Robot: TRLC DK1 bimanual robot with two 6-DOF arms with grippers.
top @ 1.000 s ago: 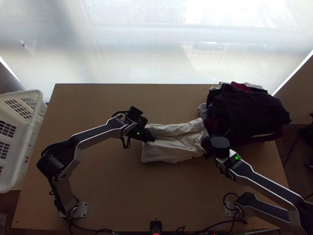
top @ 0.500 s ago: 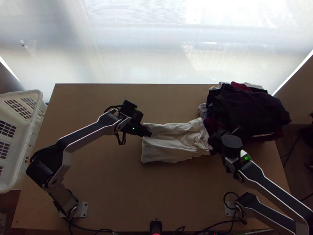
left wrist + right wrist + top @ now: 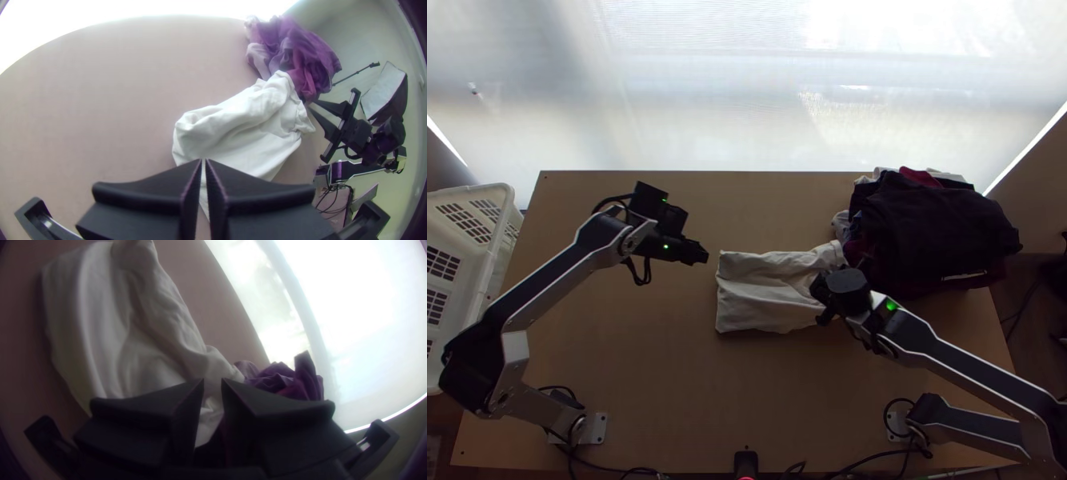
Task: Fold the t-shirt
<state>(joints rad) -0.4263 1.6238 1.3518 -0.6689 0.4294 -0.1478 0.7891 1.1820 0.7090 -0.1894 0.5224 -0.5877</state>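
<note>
The left gripper (image 3: 702, 257) stands just left of the white t-shirt (image 3: 763, 292), apart from it. In the left wrist view my left gripper (image 3: 204, 161) is shut with nothing held, the t-shirt (image 3: 249, 129) lying beyond it. The shirt lies as a folded, wrinkled strip, smoother at its left end and bunched toward the clothes pile. Over its right end hangs the right gripper (image 3: 822, 301). Seen from its own wrist, the right gripper (image 3: 213, 381) is slightly open, a narrow gap between its tips, above the t-shirt (image 3: 115, 329).
A pile of dark and wine-red clothes (image 3: 939, 224) lies at the table's right back, against the shirt's right end. A white basket (image 3: 487, 264) stands off the left edge. Bare wood of the table (image 3: 731, 400) shows in front of the shirt.
My left gripper has drawn back leftward from over the shirt's left end. The right gripper first shifted right, then came back left over the shirt.
</note>
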